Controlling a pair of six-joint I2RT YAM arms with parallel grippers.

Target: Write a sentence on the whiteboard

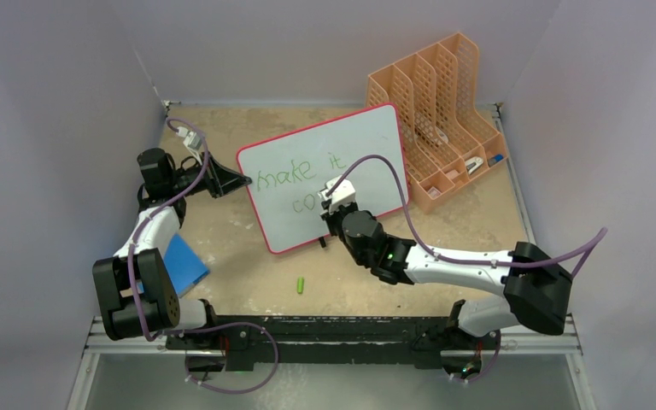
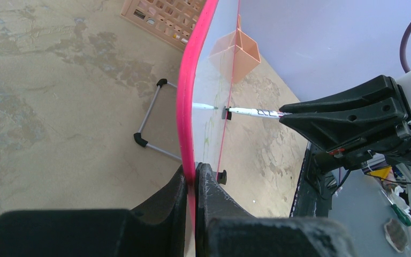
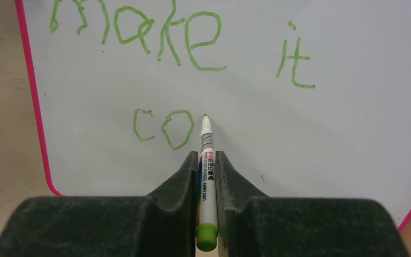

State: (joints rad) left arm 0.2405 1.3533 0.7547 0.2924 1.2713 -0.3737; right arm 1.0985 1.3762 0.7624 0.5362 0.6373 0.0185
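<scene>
The whiteboard [image 1: 354, 149], white with a pink-red rim, stands tilted at mid-table. Green marker words on it read "make it" with "co" below [image 3: 163, 128]. My left gripper [image 1: 237, 180] is shut on the board's left rim [image 2: 187, 107]. My right gripper [image 1: 331, 205] is shut on a white marker with a green end [image 3: 206, 176]. The marker's tip [image 3: 205, 116] is at the board surface just right of the "o". In the left wrist view the marker [image 2: 254, 112] points at the board's face.
An orange mesh file organiser [image 1: 440, 120] stands at the back right, close to the board's right edge. A green marker cap [image 1: 301, 284] lies on the table in front of the board. A blue pad [image 1: 184, 260] lies by the left arm.
</scene>
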